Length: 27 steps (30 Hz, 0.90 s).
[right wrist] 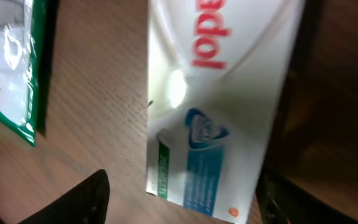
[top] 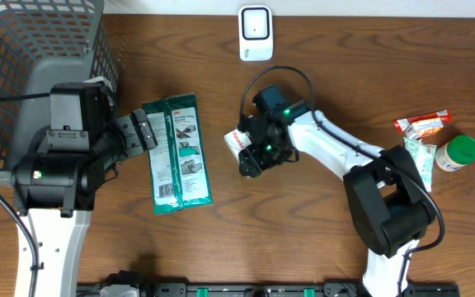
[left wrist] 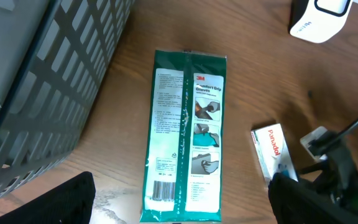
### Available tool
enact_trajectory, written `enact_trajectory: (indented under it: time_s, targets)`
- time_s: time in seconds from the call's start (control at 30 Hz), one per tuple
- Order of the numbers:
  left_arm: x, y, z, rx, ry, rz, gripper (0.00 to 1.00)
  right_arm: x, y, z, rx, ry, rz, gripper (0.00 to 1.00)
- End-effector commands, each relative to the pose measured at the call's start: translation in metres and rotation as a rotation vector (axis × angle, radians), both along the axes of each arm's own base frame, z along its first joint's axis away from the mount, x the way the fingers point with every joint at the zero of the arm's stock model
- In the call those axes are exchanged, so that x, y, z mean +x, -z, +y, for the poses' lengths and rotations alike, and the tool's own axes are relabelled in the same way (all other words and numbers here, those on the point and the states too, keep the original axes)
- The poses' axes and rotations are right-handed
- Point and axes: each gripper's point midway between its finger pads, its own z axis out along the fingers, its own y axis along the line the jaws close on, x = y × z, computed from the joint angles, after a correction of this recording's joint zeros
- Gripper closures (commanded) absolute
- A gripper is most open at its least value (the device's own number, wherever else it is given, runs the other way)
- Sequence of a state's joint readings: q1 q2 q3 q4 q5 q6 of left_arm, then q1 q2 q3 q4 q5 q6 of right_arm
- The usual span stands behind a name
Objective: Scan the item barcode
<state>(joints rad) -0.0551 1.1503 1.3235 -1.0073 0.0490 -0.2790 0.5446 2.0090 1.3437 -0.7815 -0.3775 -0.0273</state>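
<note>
Panadol box [top: 236, 142]: white carton, lying flat on the wooden table [top: 328, 49] near its centre, below the white scanner [top: 255, 33]. Right gripper [top: 251, 158]: lowered over the box, jaws straddling it, one finger against an edge, a gap at the other; not clamped. Green glove packet [top: 178, 153]: flat, just left of the box. Left gripper [top: 143, 132]: spread wide, empty, at the packet's left edge. Grey basket [top: 23, 41]: far left corner.
</note>
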Motion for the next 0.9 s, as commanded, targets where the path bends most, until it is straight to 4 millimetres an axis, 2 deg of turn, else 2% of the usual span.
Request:
enact_trajectory:
  time_s: [0.0,0.17,0.4,0.6,0.73,0.87]
  targets:
    - [0.001,-0.003,0.002,0.019,0.009,-0.008,0.10,-0.003,0.002,-0.003,-0.060,-0.031,-0.047,0.36]
    - [0.001,-0.003,0.002,0.019,0.009,-0.008,0.10,0.008,0.000,0.000,-0.074,-0.030,-0.099,0.38]
    - [0.001,-0.003,0.002,0.019,0.009,-0.008,0.10,0.024,-0.012,0.003,-0.053,0.020,-0.129,0.32]
    - [0.001,-0.003,0.002,0.019,0.009,-0.008,0.10,0.024,-0.005,0.004,-0.055,0.034,-0.119,0.32]
    - [0.001,-0.003,0.002,0.019,0.009,-0.008,0.10,0.024,0.004,0.010,-0.056,0.022,-0.118,0.37]
    - [0.001,-0.003,0.002,0.019,0.009,-0.008,0.10,0.024,0.005,0.012,-0.052,0.033,-0.118,0.40]
